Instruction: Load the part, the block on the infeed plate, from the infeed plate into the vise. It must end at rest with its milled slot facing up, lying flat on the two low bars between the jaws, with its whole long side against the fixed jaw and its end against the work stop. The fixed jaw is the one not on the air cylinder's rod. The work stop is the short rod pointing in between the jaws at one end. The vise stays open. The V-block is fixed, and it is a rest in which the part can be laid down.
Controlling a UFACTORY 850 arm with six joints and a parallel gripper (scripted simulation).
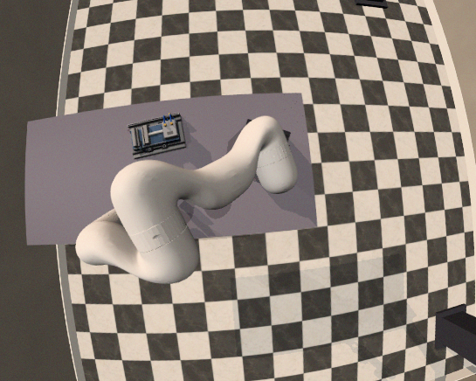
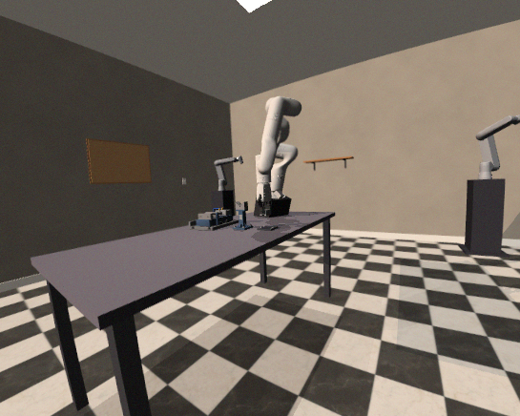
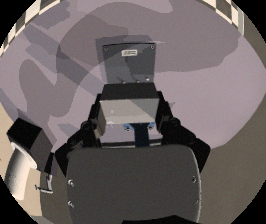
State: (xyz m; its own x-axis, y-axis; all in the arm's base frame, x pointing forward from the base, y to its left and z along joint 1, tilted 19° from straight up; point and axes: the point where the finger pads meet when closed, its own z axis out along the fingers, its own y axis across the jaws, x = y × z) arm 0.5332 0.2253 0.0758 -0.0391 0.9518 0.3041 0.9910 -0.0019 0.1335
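In the wrist view my gripper (image 3: 129, 100) is shut on the part (image 3: 127, 117), a light grey block. It holds the block above the dark infeed plate (image 3: 129, 62), which lies flat on the table and has nothing on it. I cannot tell which way the milled slot faces. The vise (image 1: 157, 135) stands at the far side of the table with its jaws apart; it also shows in the exterior view (image 2: 212, 219). In the overhead view the arm hides the gripper and the part.
The blue V-block (image 2: 240, 217) stands between the vise and the infeed plate (image 2: 268, 228). The arm's dark base (image 2: 274, 206) sits at the table's far end. Other robot arms on pedestals stand away from the table.
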